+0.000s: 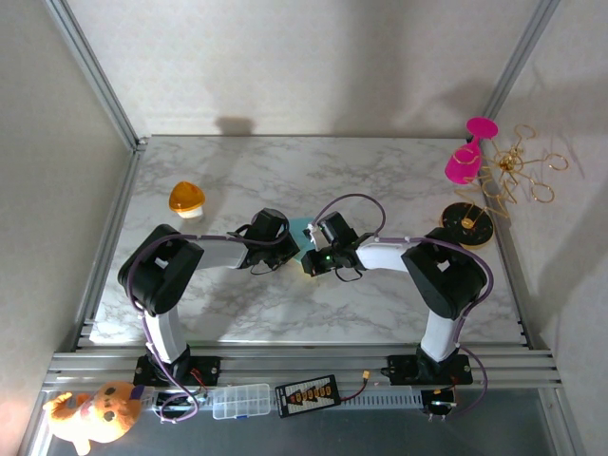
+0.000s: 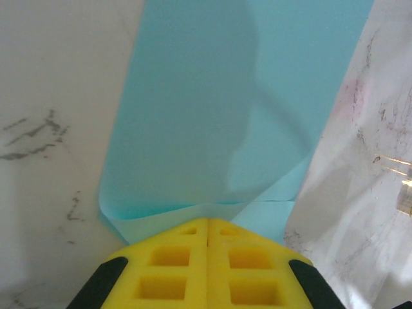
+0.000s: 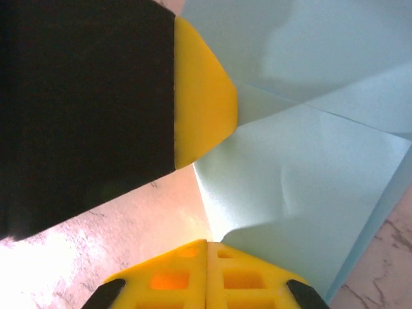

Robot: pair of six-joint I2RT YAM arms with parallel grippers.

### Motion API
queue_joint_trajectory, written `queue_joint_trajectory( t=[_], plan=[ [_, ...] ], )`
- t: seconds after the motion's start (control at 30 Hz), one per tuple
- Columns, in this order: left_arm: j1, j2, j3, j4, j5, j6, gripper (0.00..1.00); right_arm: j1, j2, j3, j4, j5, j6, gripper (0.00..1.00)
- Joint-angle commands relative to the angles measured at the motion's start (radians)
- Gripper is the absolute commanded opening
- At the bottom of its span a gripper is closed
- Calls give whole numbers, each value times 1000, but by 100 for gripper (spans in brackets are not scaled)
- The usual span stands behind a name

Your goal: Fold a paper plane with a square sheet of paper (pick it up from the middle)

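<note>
The two arms meet at the centre of the marble worktop (image 1: pixel 399 180), and the teal-blue square sheet of paper (image 1: pixel 301 231) lies between their wrists there, mostly hidden from above; an orange dome-shaped object (image 1: pixel 187 199) sits well apart at the upper left, and a pink stemmed glass (image 1: pixel 465 158) stands at the upper right beside a tangle of gold wire pieces (image 1: pixel 518 176).

In the left wrist view the left gripper (image 2: pixel 207 222) has its yellow fingers pressed together at the bottom centre; the sheet's near edge curls up to their tips and appears to be pinched there, though the contact itself is hidden.

In the right wrist view the right gripper (image 3: pixel 206 244) likewise has its fingers closed tight, pinching a buckled edge of the creased sheet; one yellow finger (image 3: pixel 203 96) of the left gripper touches the paper at the upper left.
</note>
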Motion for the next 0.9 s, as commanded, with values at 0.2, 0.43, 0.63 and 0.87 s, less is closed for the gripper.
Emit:
queue_joint_trajectory(
  t=[0.2, 0.43, 0.63, 0.87],
  plan=[
    [-3, 49, -15, -120, -71, 23, 4, 5, -37, -20, -77, 35, -17, 9],
    [-3, 52, -15, -123, -71, 24, 4, 5, -17, -16, -84, 90, -14, 8],
    [-3, 50, -12, -125, -71, 27, 5, 5, 9, -20, -87, 78, -18, 8],
    [-3, 52, -8, -132, -73, 30, 5, -4, -59, -16, -109, 44, -20, 9]
  ],
)
